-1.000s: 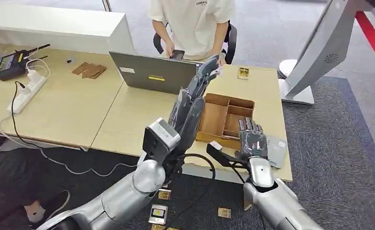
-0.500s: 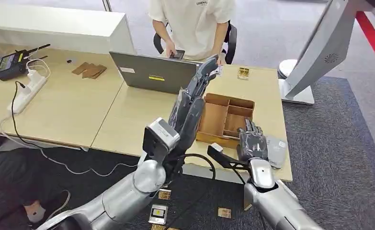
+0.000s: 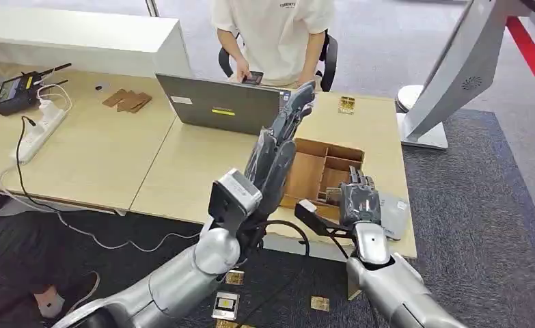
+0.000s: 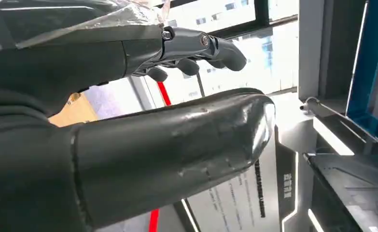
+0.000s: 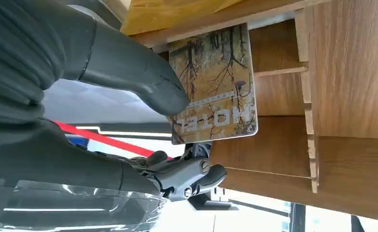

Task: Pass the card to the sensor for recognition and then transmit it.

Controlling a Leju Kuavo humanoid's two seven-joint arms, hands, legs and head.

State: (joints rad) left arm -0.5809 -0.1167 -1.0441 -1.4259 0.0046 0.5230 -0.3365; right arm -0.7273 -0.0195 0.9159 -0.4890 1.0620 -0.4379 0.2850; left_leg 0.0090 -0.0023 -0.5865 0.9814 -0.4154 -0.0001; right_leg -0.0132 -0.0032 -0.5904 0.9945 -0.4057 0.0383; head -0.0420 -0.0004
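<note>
My right hand pinches a hotel card printed with bare trees, thumb on its face and the fingers under it. The card hangs over the compartments of an open wooden box at the table's near right; its edge peeks out beside the hand. A flat grey pad lies on the table just right of that hand. My left hand is raised above the box's left side, fingers stretched out apart from the thumb, holding nothing.
A person in a white shirt sits behind a grey laptop, holding a phone. A small card stack lies at the far right of the table, a power strip on the left. Loose cards lie on the carpet. A white stand rises at right.
My left arm has drifted slightly right and toward the box. My right hand has edged a little forward to the box's front wall, still holding the card.
</note>
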